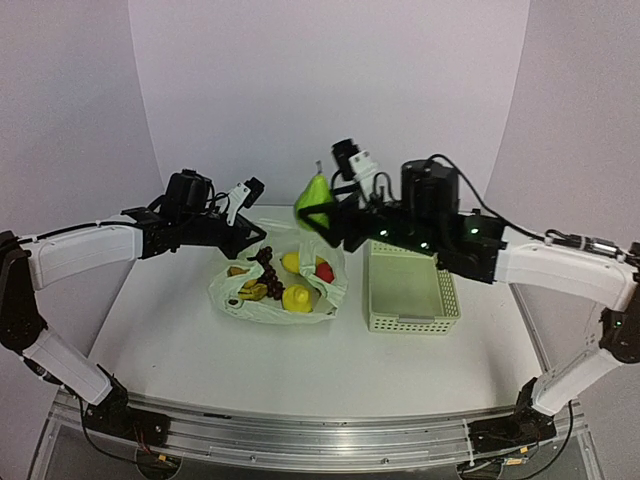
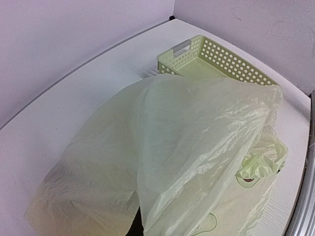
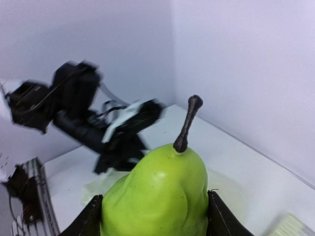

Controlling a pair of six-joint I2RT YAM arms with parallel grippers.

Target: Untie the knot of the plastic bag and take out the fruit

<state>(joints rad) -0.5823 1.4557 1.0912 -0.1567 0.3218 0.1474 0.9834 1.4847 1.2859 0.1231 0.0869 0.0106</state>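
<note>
The left gripper hovers by the one bag; I cannot tell how its jaws stand. The bag lies open, so the untying looks done. One grape bunch, two lemons, one apple and yellow bits too small to count are left inside. The right gripper clamps the one pear above the bag. One basket waits rightmost.

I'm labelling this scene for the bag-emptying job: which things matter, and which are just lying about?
Job: plastic bag; pear, gripped and lifted; lemon, apple, grapes in the bag.
Lying about: basket, not named in the job.
</note>
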